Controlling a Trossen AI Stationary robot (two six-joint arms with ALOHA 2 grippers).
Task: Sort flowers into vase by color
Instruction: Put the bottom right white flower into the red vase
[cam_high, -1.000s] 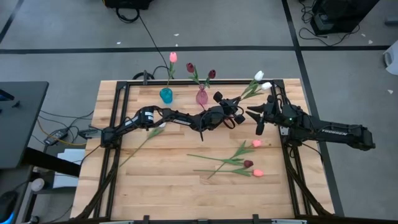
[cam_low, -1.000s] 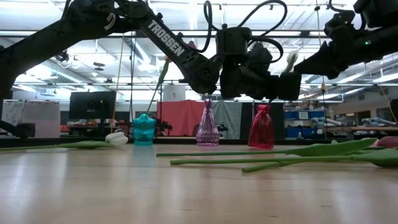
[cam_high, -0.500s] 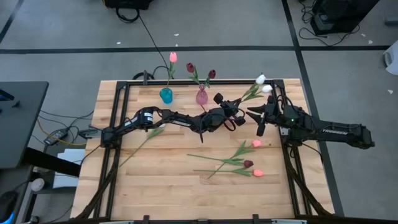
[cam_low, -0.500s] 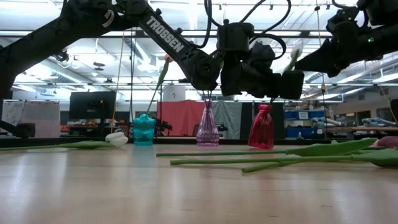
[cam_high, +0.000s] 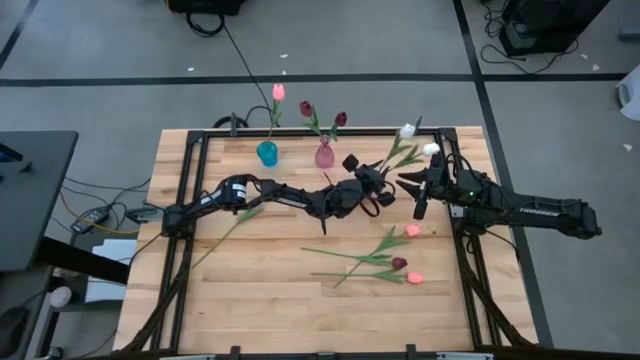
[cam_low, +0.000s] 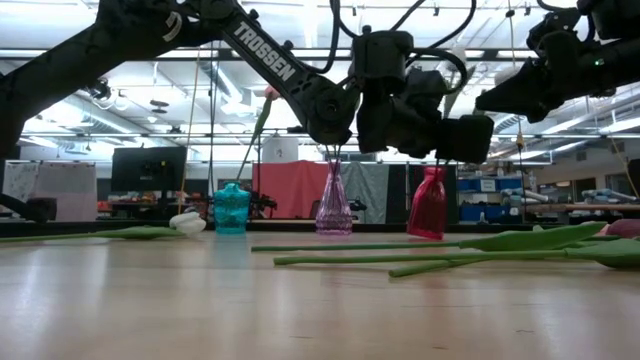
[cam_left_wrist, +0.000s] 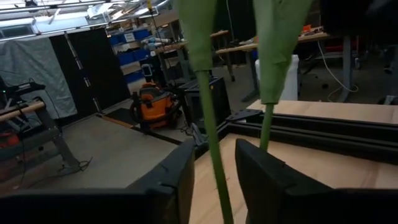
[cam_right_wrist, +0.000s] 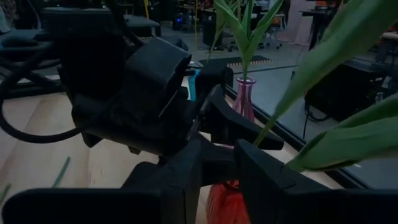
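Toward one o'clock on the table (cam_high: 300, 300), my left gripper (cam_high: 382, 184) reaches across from the nine o'clock side and has opened around two white flowers (cam_high: 407, 131) low on their stems; in my left wrist view both thin green stalks (cam_left_wrist: 214, 155) run up between my fingers (cam_left_wrist: 177, 180), no longer pressed from either side. Their long axis tilts away from me toward the one o'clock corner, heads high over the back rail. My right gripper (cam_high: 417, 192) hovers just beside, at three o'clock of my left one; its fingers stand partly open.

What the coming move turns on, as I judge it: the red vase (cam_low: 427, 204) sits just under my two grippers, its mouth around the stem ends. The stems need to swing upright and drop straight down. My left arm has let go; my right is nearest to steady the vase.

Other flowers: a pink one in the blue vase (cam_high: 267, 153), two maroon ones in the pink vase (cam_high: 324, 156), a white one lying at nine o'clock, and loose ones (cam_high: 398, 262) at four o'clock
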